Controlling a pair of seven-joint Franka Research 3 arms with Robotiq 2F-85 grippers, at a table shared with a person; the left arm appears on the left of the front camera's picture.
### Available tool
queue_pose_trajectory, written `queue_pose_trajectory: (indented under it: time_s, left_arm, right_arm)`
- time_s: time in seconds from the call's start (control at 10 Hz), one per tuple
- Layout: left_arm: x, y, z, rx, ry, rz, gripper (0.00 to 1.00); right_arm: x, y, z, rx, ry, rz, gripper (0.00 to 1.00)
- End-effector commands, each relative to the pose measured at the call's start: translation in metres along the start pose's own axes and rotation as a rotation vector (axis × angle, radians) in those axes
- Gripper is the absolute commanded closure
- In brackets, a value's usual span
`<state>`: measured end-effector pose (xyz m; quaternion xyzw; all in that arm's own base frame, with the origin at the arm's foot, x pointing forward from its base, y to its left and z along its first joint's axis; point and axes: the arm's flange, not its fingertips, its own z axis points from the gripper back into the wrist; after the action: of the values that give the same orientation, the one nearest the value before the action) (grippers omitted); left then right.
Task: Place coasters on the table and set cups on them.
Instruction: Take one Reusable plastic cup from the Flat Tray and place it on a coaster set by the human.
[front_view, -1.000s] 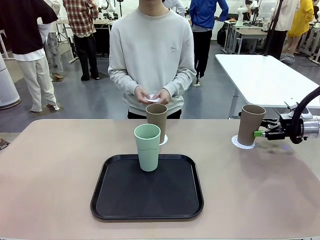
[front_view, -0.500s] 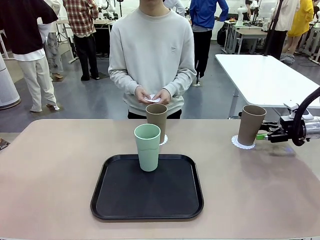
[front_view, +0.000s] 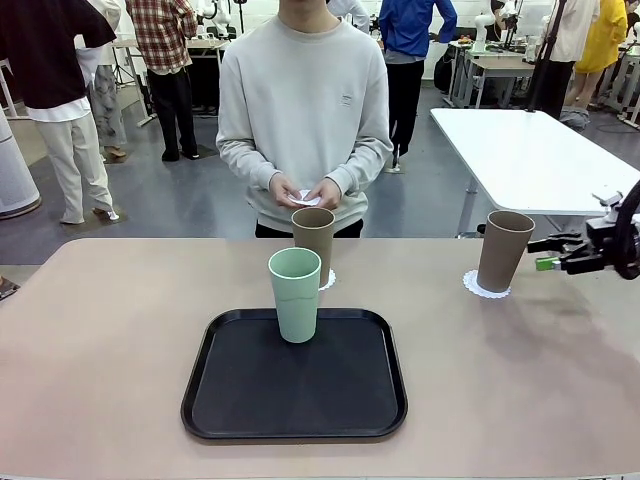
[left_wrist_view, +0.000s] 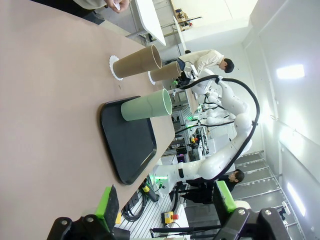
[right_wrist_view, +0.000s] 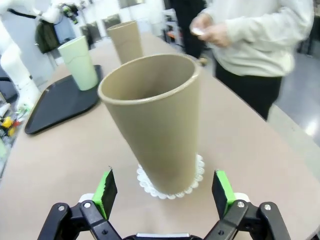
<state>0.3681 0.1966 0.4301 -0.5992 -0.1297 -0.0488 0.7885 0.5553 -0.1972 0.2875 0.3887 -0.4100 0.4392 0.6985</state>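
Two of the three cups stand on coasters; one does not. Farthest left, my left claw (left_wrist_view: 166, 200) hangs wide open with nothing between its pads, well apart from everything and looking along the table (front_view: 100, 330). Next comes the black tray (front_view: 300, 395), with the mint cup (front_view: 295, 295) upright near its far edge and no paper under it. Just behind it, off the tray, a brown cup (front_view: 313, 232) stands on a coaster (front_view: 328, 280). Beyond that the person's hands (front_view: 325, 190) hold what looks like the last coaster (front_view: 303, 196). Further right, the second brown cup (front_view: 502, 251) sits upright on its own doily (front_view: 485, 288). My right claw (front_view: 548, 254) is just beside it, open and touching nothing, with the cup ahead of my pads rather than between them.

I judge the step in hand to be getting clear of that right cup cleanly. I should draw straight back along my fingers, level and without rolling the wrist, so neither pad brushes the tall cup or drags the thin paper. The mint cup I would leave until the person lays the paper down. Then I would grip it around the middle, lift it clear of the tray rim and lower it centred.
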Motion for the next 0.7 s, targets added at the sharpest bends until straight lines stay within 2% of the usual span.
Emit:
queue_pose_trajectory:
  time_s: [0.0,0.3,0.4,0.5,0.6]
  left_arm:
    - [0.000,-0.002,0.001,-0.005,-0.004,-0.006,0.00]
    - [0.000,-0.002,0.001,-0.005,-0.004,-0.006,0.00]
    - [0.000,-0.002,0.001,-0.005,-0.004,-0.006,0.00]
    - [0.000,-0.002,0.001,-0.005,-0.004,-0.006,0.00]
    - [0.000,-0.002,0.001,-0.005,-0.004,-0.006,0.00]
  right_arm:
    - [0.040,0.042,0.005,-0.192,0.136,-0.037,0.00]
    - [0.123,0.119,-0.002,-0.460,0.407,-0.095,0.00]
    - [0.147,0.142,-0.007,-0.514,0.446,-0.091,0.00]
    - [0.169,0.166,-0.014,-0.580,0.580,-0.105,0.00]
    - [0.187,0.183,-0.021,-0.596,0.649,-0.104,0.00]
